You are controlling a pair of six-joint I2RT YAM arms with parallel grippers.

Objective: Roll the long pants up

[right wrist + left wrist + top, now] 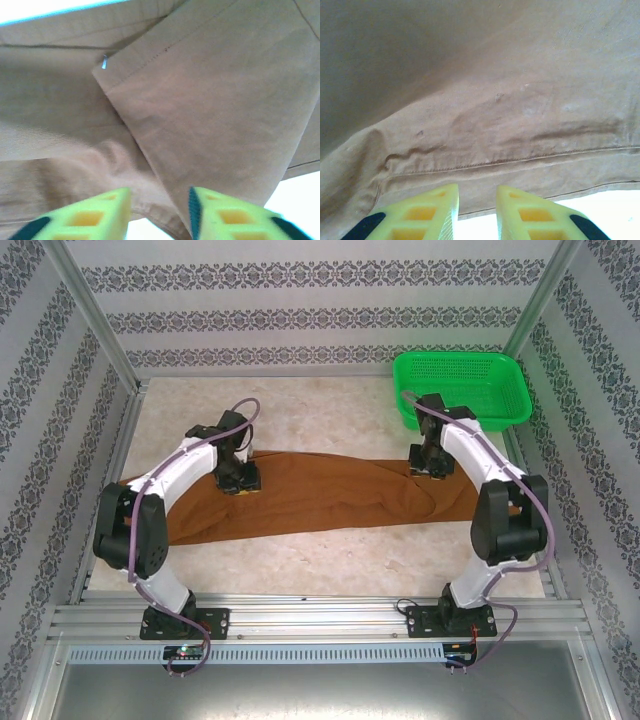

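the pants (330,495) are spread across the desk (300,570), just beyond the tips. the left fingers (447,205) and right fingers (210,210) are parted, with no cloth clamped.

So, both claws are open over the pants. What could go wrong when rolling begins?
1. At the right claw a hemmed flap lies folded over another layer of the long pants; the claw may pinch only the top layer, so the roll could start crooked.
2. Near the left claw the cloth is wrinkled along a seam; those wrinkles could bunch into the roll.
3. The green basket stands close beyond the right claw and might get bumped.
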